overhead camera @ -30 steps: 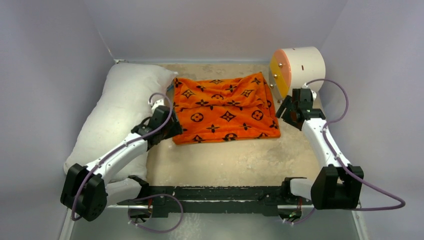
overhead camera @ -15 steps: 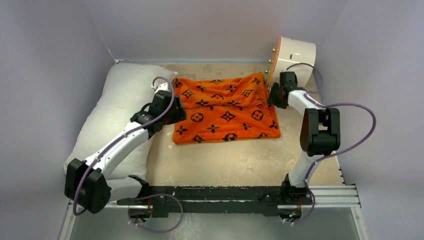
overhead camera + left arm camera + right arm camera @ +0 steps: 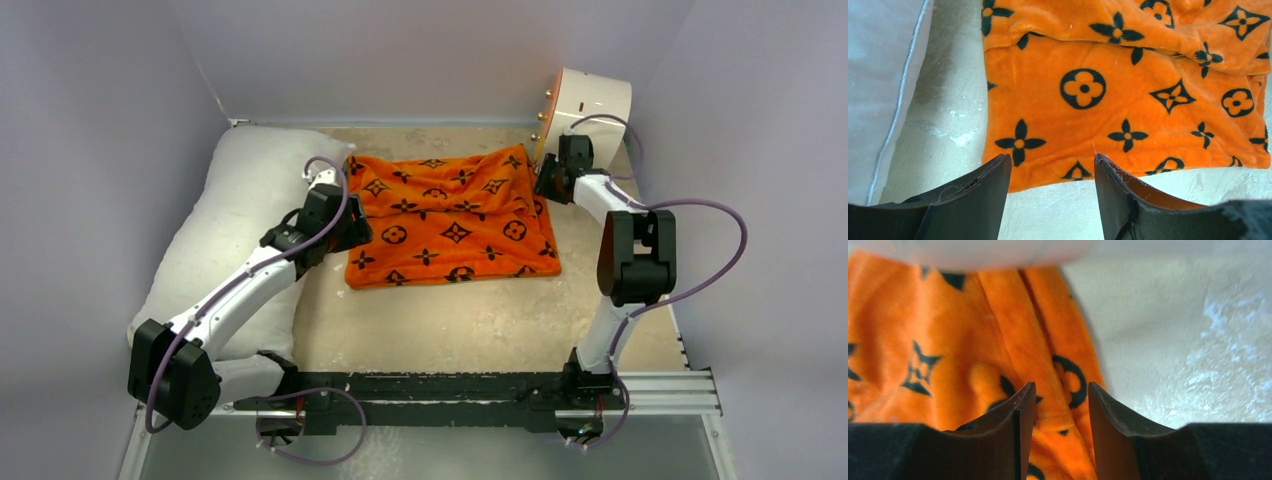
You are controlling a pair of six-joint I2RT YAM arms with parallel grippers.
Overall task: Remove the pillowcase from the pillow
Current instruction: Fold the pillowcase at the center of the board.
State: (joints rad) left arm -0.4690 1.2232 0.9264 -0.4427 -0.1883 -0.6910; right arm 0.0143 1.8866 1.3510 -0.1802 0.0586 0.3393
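The orange pillowcase (image 3: 450, 220) with black motifs lies flat and empty in the middle of the table. It fills the left wrist view (image 3: 1128, 90) and shows in the right wrist view (image 3: 948, 350). The plain white pillow (image 3: 235, 230) lies bare along the left wall, its edge also in the left wrist view (image 3: 878, 85). My left gripper (image 3: 352, 232) is open and empty just above the pillowcase's near left corner (image 3: 1053, 159). My right gripper (image 3: 545, 185) is open over the pillowcase's folded right edge (image 3: 1060, 387), with fabric showing between the jaws.
A white cylinder with an orange face (image 3: 585, 105) stands at the back right, right behind my right gripper. Grey walls close in the left, back and right. A black rail (image 3: 450, 385) runs along the near edge. Bare beige tabletop (image 3: 450, 320) lies in front of the pillowcase.
My right arm has swung down and back from the pillowcase's right side to its far right corner. The white cylinder has turned. My left gripper has risen slightly.
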